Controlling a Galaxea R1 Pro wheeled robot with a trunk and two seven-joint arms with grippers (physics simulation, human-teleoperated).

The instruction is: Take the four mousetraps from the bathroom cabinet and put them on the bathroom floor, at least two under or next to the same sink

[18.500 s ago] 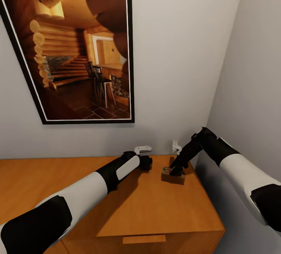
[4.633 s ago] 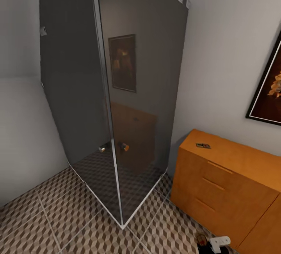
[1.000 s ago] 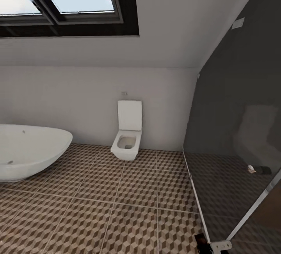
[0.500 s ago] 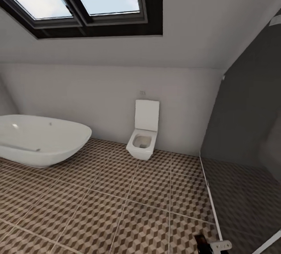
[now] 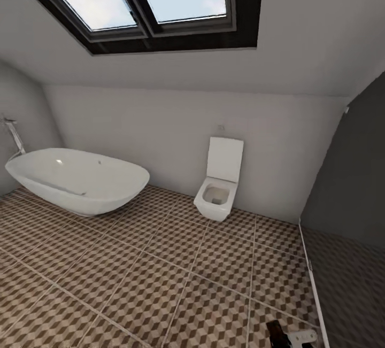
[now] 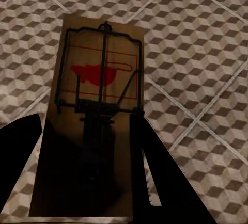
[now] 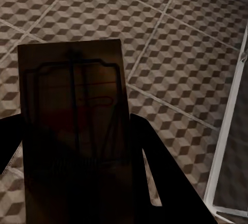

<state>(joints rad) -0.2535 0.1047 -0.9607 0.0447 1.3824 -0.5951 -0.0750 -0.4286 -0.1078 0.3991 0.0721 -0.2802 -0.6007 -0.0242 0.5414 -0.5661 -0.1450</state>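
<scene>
both grippers carrying mousetraps across the bathroom

the head view looks over the brown, beige and white cube-patterned tiled bathroom floor (image 5: 160, 262) toward a pale wall under a sloped ceiling. a dark-framed skylight window (image 5: 160, 0) shows blue sky. an oval white bathtub (image 5: 80, 179) stands at the left, with a thin chrome fitting (image 5: 15, 137) on the wall beside it. a white wall-hung toilet (image 5: 219, 187) with its lid raised sits near the middle of the far wall. a dark grey glass shower panel (image 5: 353, 219) runs along the right side. at the bottom edge of this view a small dark and white part of the robot (image 5: 291, 335) pokes in.

in the left wrist view, the left gripper (image 6: 85, 172) is closed on a flat tan wooden mousetrap with dark wire and a red patch (image 6: 98, 79); its black fingers (image 6: 155, 177) press the board's two sides, and the trap hangs above the tiles.

in the right wrist view, the right gripper (image 7: 77, 177) grips a second, shadowed tan wooden mousetrap with dark wire (image 7: 72, 95) the same way, a black finger (image 7: 160, 182) on each side. it too is held above the floor tiles, near the pale metal edge of the shower panel (image 7: 227, 126).
</scene>
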